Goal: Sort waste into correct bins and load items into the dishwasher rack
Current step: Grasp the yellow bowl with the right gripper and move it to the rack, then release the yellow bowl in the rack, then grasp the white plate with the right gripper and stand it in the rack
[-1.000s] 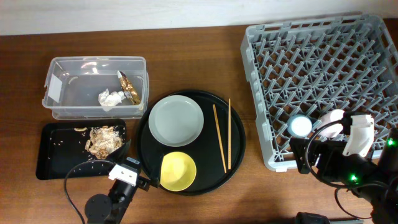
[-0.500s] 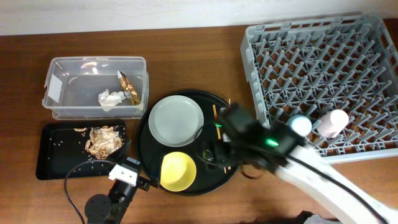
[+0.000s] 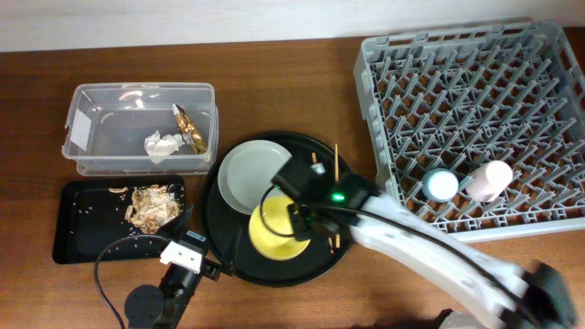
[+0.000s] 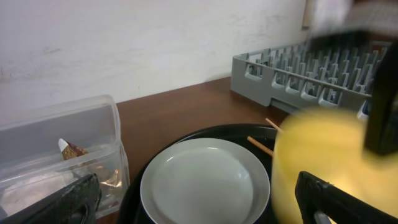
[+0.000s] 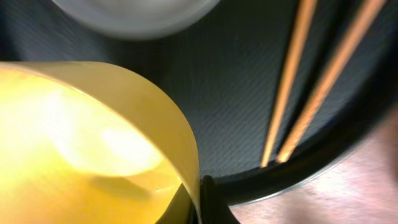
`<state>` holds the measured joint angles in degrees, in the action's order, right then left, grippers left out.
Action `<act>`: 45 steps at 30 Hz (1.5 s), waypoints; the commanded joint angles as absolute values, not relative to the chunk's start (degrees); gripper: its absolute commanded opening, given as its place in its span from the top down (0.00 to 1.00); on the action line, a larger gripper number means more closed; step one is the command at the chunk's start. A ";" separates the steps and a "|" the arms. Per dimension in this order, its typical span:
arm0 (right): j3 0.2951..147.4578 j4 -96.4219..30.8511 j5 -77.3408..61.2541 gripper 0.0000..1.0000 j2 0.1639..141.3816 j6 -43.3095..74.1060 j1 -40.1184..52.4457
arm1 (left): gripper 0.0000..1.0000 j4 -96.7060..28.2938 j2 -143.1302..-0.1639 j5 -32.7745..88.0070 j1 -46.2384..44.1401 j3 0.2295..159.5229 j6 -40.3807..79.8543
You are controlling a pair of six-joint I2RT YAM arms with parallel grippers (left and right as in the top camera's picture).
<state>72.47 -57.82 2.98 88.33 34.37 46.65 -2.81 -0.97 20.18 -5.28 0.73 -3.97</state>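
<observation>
The yellow bowl hangs tipped over the round black tray, its rim pinched by my right gripper, which is shut on it; the right wrist view shows the rim between the jaws of the right gripper. The grey-green plate lies beside it, and two chopsticks lie to its right. A blue cup and a pink cup stand in the dishwasher rack. My left gripper stays open at the tray's near left edge, facing the plate.
The clear tub at the left holds a white tissue and a brown-gold wrapper. Below it the shallow black tray holds food scraps. My right arm stretches from the bottom right across the table's front.
My right arm swung left from the rack's front edge to the round tray, leaving the pink cup in the rack. It shut on the yellow bowl's rim and tipped the bowl up.
</observation>
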 commanded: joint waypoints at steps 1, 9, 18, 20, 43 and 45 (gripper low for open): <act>73.95 -60.31 32.16 0.96 73.23 33.28 41.45 | 0.01 -3.14 -0.73 20.80 -5.13 0.58 -4.82; 73.93 -36.58 66.32 0.96 87.96 17.37 14.33 | 0.01 -3.14 -0.73 20.80 -5.13 0.58 -4.82; 73.93 -26.61 74.17 0.96 107.22 -7.05 10.81 | 0.01 -3.14 -0.73 20.80 -5.13 0.58 -4.82; 73.91 -30.37 74.00 0.87 107.20 -7.05 13.19 | 0.00 -3.14 -0.73 20.80 -5.13 0.58 -4.82; 75.22 -43.07 -3.57 0.96 110.76 43.48 39.70 | 0.01 -3.14 -0.73 20.80 -5.13 0.58 -4.82; 75.24 -43.83 2.85 0.96 102.08 38.28 38.20 | 0.01 -3.14 -0.73 20.80 -5.13 0.58 -4.82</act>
